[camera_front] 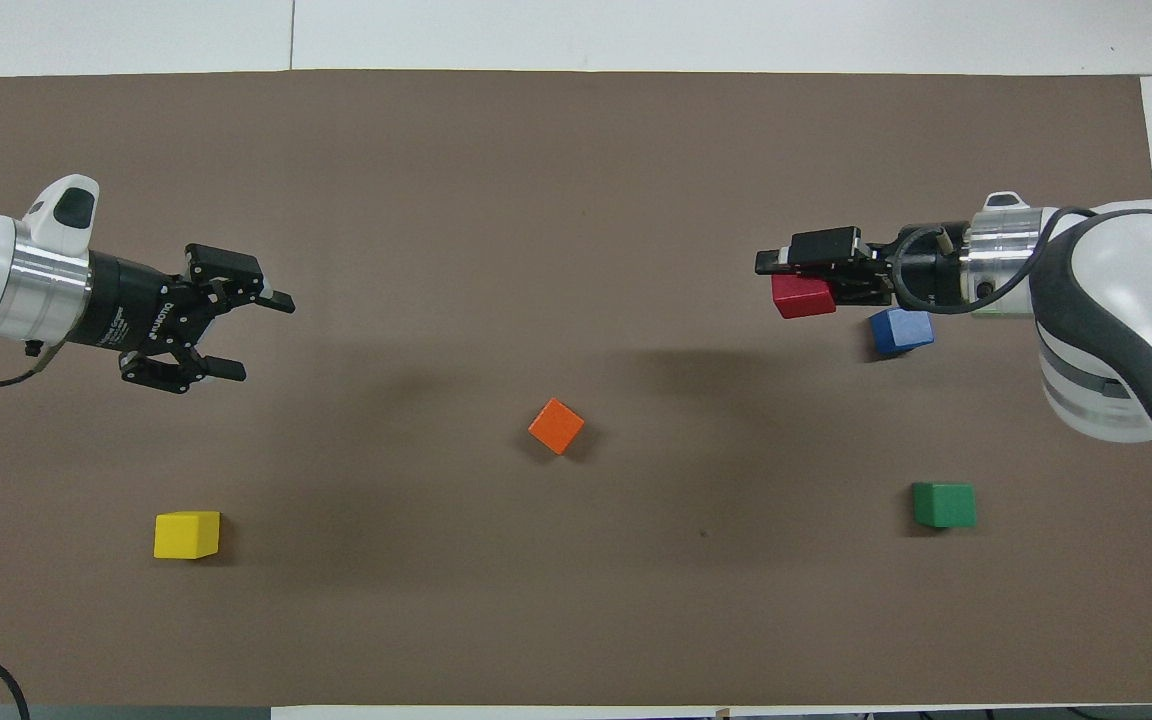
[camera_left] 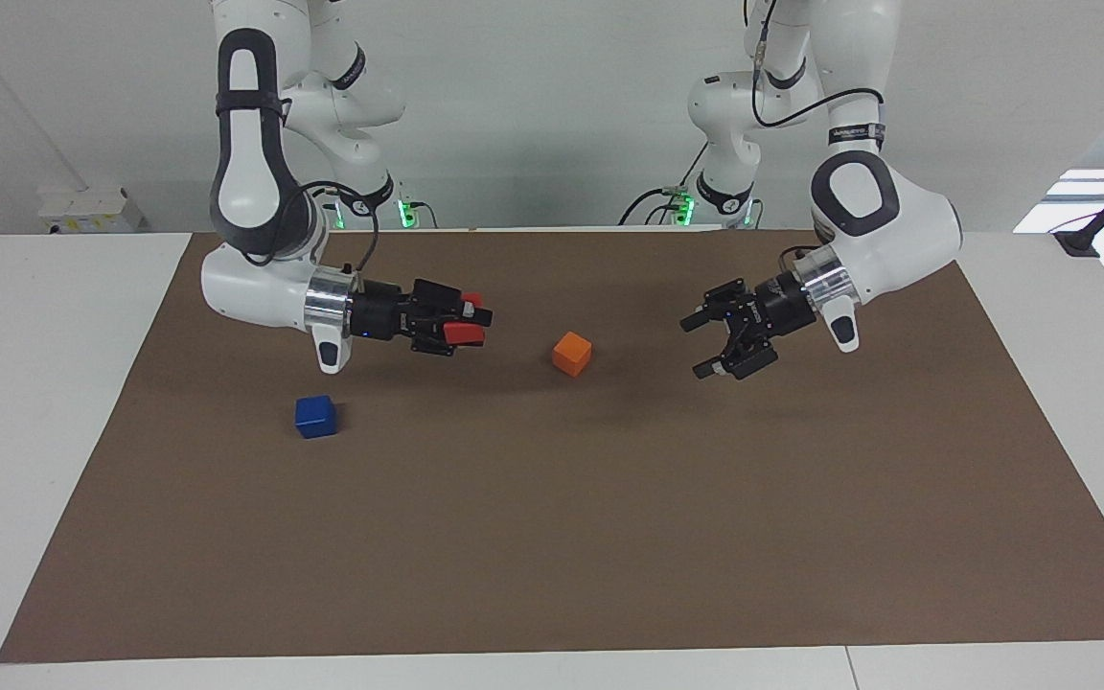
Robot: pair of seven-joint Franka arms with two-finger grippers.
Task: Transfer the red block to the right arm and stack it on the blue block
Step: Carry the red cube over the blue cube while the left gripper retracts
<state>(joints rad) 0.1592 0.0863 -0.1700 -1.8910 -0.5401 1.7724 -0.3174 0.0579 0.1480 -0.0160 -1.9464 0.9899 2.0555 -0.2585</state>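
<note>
Red block (camera_left: 461,333) sits clamped in the right gripper (camera_left: 471,322), up over the tabletop (camera_left: 552,537) near the blue block (camera_left: 315,417); left gripper (camera_left: 701,345) hangs apart, empty.

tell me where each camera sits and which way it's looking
Facing view: high across the table, looking at the robots; both arms show, cut off at the top, right gripper holding the red block up in the air, left gripper open.
Overhead view: high above the robots' end, looking steeply down; only forearms and grippers show.
Shared: red block, blue block, orange block, brown mat. Yellow block and green block appear overhead only.
</note>
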